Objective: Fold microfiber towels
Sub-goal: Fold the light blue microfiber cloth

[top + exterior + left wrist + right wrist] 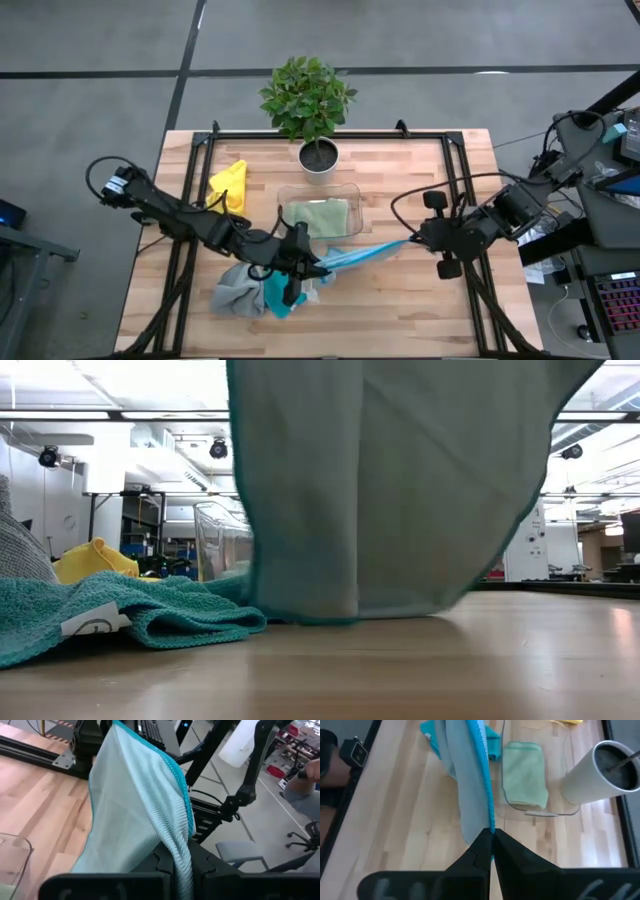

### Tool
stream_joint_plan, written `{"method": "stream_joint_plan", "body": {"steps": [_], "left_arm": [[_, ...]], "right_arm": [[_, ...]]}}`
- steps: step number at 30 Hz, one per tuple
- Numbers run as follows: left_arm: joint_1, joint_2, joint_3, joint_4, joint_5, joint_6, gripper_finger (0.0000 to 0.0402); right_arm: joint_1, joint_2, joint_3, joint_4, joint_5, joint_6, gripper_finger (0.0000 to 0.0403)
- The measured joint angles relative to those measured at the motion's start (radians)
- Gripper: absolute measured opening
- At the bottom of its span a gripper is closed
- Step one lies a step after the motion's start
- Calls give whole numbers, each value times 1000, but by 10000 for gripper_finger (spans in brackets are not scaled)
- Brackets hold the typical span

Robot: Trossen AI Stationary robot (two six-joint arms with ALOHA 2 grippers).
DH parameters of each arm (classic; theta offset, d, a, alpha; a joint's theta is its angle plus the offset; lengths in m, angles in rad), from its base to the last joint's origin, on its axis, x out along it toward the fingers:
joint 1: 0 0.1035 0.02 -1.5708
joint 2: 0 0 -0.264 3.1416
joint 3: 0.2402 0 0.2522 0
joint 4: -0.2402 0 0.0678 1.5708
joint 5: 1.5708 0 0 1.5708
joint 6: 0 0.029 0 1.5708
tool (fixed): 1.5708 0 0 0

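The light blue towel [365, 254] hangs stretched between left gripper [312, 266] and right gripper [416, 241], both jaws clamped on opposite edges, long axis running across the worktop [420, 310].

Left arm reaches in from table's [400, 310] left edge toward its middle, elbow bent. Left gripper [312, 264] above table's centre front, fingers clamped on one end of light blue towel [362, 254].

Right arm reaches in from table's right edge, wrist angled toward centre. Right gripper [411, 241] pinched tight on towel's other end, held clear of table, well apart from left gripper.
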Motion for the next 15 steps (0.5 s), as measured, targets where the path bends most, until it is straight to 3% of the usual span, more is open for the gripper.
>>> {"method": "stream_joint_plan", "body": {"steps": [5, 15], "left_arm": [[10, -3, 10, 0, -3, 1, 0], [44, -12, 9, -64, 3, -25, 0]], "right_arm": [[0, 0, 26, -57, 75, -1, 9], [-1, -9, 3, -172, 70, 105, 8]]}}
